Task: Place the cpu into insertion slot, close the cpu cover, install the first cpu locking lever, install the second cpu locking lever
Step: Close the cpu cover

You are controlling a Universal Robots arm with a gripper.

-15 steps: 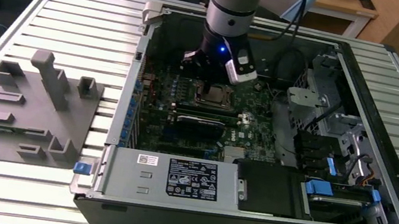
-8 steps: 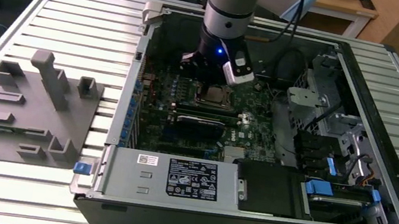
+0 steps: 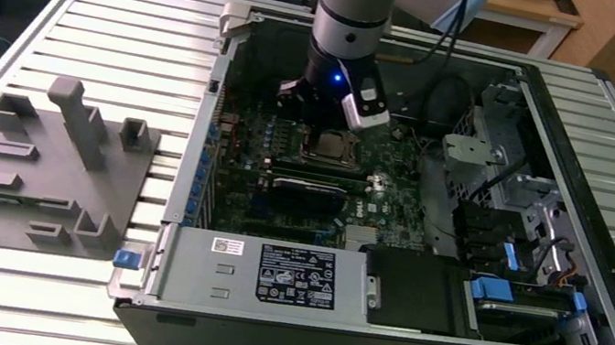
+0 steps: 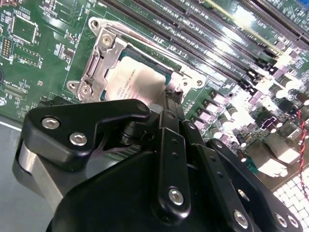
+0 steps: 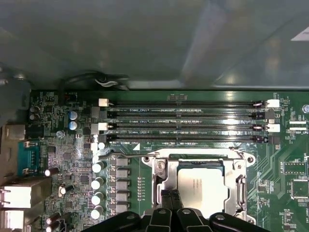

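Exterior view: gripper (image 3: 318, 121) hangs low inside PC case (image 3: 598, 209), cpu (image 3: 333, 147) just beside it at approx. 5 o'clock. Cpu lies flat in insertion slot (image 5: 199, 163) w/ cpu cover (image 5: 161, 181) framing it. Jaws pressed together, nothing visible between.

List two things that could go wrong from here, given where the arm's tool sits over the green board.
The black tool hangs at the edge of the silver metal cover frame; a slip could scrape the dull silver square cpu.
Small silver cylindrical capacitors stand close beside that frame; a sideways push might bend them.
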